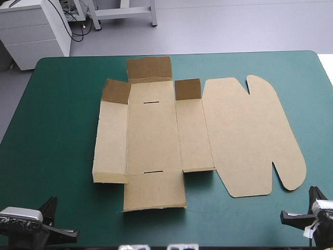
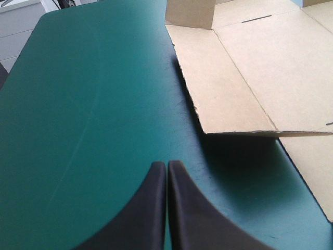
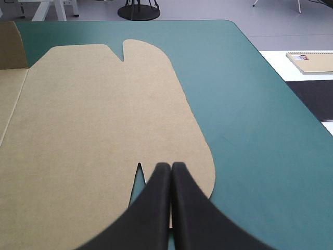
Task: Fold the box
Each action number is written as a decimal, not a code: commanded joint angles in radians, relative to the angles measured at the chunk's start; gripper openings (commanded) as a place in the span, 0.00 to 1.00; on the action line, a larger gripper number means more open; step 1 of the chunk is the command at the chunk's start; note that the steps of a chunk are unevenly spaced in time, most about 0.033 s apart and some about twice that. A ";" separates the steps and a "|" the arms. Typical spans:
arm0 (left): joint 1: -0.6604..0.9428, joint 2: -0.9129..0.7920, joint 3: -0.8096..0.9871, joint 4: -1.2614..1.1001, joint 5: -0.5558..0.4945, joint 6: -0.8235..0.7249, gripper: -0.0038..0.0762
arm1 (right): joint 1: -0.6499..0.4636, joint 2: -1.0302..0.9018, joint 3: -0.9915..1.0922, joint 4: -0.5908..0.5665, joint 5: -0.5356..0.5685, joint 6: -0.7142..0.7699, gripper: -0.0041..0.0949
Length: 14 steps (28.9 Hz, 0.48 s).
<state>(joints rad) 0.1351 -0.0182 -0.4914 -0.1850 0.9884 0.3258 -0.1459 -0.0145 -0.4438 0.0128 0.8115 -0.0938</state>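
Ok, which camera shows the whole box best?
The high view: the entire box lies spread out there, every flap in sight. The left wrist view catches only its left portion, with one raised corner flap; the right wrist view shows mostly the big rounded lid.

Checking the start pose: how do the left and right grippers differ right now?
The left gripper faces bare cover, the right gripper the box's flat lid. The left sits off the box's side panel, the right by the lid's rounded corner. Both are shut.

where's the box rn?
High view: box lies mostly flat, centre of the table, rounded lid rightward; left gripper and right gripper sit shut off its near corners.
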 commanded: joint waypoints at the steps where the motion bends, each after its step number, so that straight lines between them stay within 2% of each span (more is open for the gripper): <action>1: -0.004 -0.004 -0.024 -0.020 -0.072 -0.011 0.04 | 0.001 -0.020 -0.023 -0.003 -0.081 -0.003 0.02; 14: -0.004 0.000 -0.024 -0.053 -0.108 -0.013 0.04 | 0.001 -0.020 -0.023 -0.003 -0.081 -0.003 0.02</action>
<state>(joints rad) 0.1351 -0.0182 -0.4914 -0.1923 0.9766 0.3250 -0.1459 -0.0145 -0.4438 0.0128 0.8115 -0.0938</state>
